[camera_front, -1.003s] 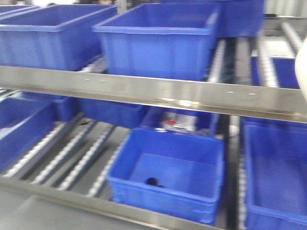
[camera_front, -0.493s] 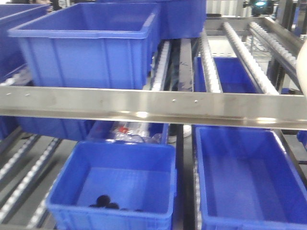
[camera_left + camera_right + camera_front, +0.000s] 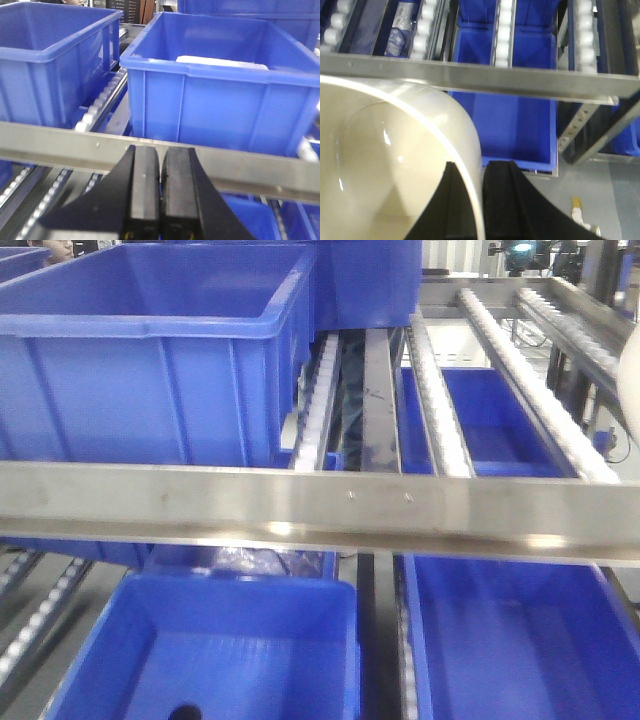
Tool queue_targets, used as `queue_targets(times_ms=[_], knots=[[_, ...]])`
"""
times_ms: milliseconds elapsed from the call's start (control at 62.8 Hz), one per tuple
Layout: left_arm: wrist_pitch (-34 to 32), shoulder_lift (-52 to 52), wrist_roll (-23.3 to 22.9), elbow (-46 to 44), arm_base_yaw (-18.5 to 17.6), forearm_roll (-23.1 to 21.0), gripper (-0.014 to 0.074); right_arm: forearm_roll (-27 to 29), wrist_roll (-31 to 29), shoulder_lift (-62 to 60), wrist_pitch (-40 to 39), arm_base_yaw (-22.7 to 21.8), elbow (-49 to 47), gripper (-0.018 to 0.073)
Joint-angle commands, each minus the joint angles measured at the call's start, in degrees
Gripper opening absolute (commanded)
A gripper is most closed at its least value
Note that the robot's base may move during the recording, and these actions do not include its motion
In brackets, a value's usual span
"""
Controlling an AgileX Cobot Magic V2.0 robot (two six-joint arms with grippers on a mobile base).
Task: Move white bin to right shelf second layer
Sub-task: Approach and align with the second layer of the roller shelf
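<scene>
The white bin (image 3: 395, 165) is a glossy cream tub that fills the lower left of the right wrist view. My right gripper (image 3: 481, 167) is shut on its rim, one finger inside the wall and one outside. A sliver of the bin shows at the right edge of the front view (image 3: 630, 380). It hangs in front of the steel front lip (image 3: 470, 75) of a rack level with white roller tracks (image 3: 440, 410). My left gripper (image 3: 161, 150) is shut and empty, in front of a steel lip (image 3: 60, 142).
A large blue crate (image 3: 150, 360) sits on the left of the roller level; bare tracks lie to its right. Blue crates (image 3: 230, 650) (image 3: 510, 640) fill the level below. Two blue crates (image 3: 220, 90) (image 3: 50, 60) stand ahead of the left gripper. Grey floor (image 3: 610, 200) shows lower right.
The front view has swung right and closer: the crates and rack slid left, and the bare roller tracks now sit at centre right. The bin stays at the right edge.
</scene>
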Motion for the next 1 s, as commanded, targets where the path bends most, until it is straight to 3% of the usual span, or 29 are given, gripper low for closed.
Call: queue_targets(times_ms=[0,987], knots=[[-5.0,-1.09,-0.3,1.61,-0.36,-0.05,0.0085,-0.14,0.07,0.14,-5.0,-0.06,-1.8,0.0055],[-5.0,-1.09,-0.3,1.61,-0.36,-0.05,0.0085,-0.14,0.07,0.14,-5.0,-0.06,-1.8,0.0055]])
